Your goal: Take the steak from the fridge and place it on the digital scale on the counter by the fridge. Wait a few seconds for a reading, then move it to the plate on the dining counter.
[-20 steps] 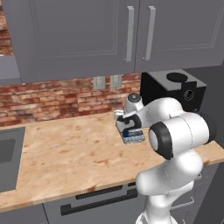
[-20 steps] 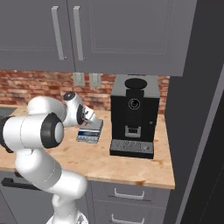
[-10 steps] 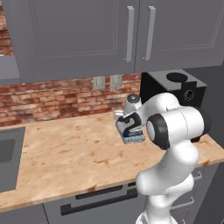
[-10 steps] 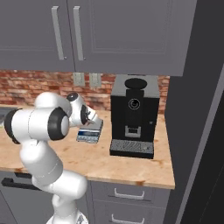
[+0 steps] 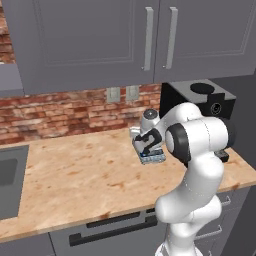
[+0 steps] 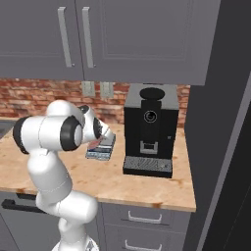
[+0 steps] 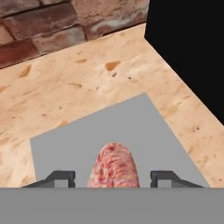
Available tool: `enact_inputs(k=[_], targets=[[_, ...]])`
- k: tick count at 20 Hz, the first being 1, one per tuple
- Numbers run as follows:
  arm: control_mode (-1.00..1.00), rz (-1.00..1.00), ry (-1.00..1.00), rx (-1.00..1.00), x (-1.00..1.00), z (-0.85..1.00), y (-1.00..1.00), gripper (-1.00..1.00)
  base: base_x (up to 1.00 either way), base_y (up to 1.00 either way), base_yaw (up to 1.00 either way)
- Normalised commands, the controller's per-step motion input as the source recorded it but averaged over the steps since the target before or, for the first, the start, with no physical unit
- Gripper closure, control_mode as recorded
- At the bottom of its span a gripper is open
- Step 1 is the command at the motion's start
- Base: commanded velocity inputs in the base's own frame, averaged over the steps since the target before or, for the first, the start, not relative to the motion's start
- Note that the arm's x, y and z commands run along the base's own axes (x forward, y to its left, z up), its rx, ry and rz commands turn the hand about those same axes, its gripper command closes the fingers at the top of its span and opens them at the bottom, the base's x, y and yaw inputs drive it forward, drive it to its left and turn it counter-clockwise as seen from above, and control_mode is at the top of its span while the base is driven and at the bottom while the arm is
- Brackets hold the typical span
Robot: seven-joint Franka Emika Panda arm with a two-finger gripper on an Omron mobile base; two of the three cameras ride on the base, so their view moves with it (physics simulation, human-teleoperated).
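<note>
Hand view, steak (image 7: 114, 165): lies on the digital scale (image 7: 131, 127) on the counter (image 7: 87, 83), lower end cut off.
Fingers (image 7: 61, 177): spread either side, clear of it.
Left base view: arm hides steak.

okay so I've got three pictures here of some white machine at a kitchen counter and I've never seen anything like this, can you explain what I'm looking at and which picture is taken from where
It is a computer-rendered kitchen. The white jointed thing is a robot arm. Two pictures come from cameras behind it, one to its left and one to its right. The third looks out from its hand.

On the wooden counter, below the brick wall, lies a small flat digital scale, next to a black coffee machine.

In the hand picture the gripper hangs just over the scale. A pinkish-red steak sits on the grey top between the two fingertips, with a gap on each side, so the jaws look open and the steak seems set down, not held.
</note>
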Motion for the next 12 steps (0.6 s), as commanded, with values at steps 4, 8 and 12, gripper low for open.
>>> enact_inputs(k=[4, 8, 12], targets=[[-1.00, -0.03, 0.00, 0.00, 0.18, 0.00, 0.00, -1.00, 0.00, 0.00, 0.00], [-1.00, -0.03, 0.00, 0.00, 0.08, 0.00, 0.00, -1.00, 0.00, 0.00, 0.00], [-1.00, -0.03, -0.03, 0.00, -0.18, 0.02, 0.00, -1.00, 0.00, 0.00, 0.00]])
